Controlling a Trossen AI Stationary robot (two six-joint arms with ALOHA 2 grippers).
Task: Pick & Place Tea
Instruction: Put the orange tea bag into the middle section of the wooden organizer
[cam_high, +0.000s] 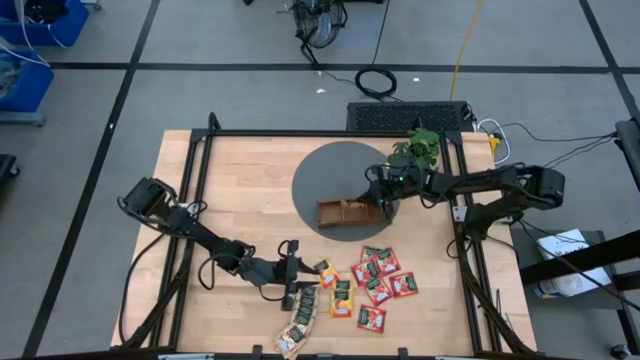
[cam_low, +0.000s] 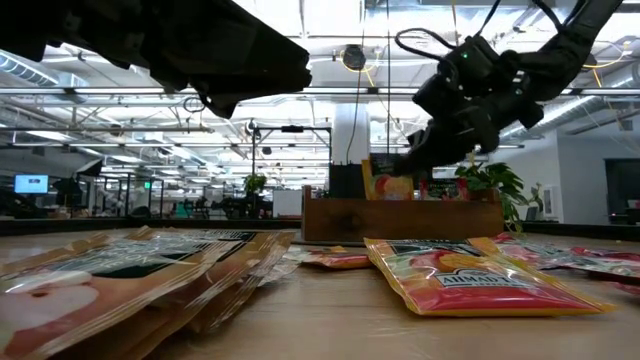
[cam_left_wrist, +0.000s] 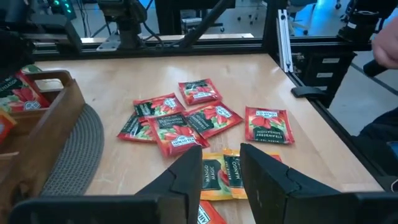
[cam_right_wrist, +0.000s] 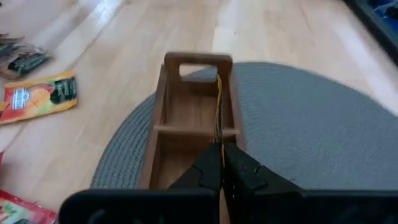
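Holding an orange packet (cam_right_wrist: 217, 106) edge-on above the tray (cam_right_wrist: 163, 118), my right gripper (cam_right_wrist: 221, 163) risks snagging its divider; left gripper (cam_left_wrist: 219, 163), part-open, waits nearby.

A red packet (cam_left_wrist: 266, 126) on the table's right read "STRAWBERRY". The orange-yellow packet (cam_left_wrist: 221, 172) nearer the left gripper read "MANGO MAGIC". Print on the other packets and the room's signs was too small to read.

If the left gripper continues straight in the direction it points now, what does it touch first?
Probably the orange mango tea packets lying just ahead of the left gripper, with the red packets beyond; depth is hard to judge.
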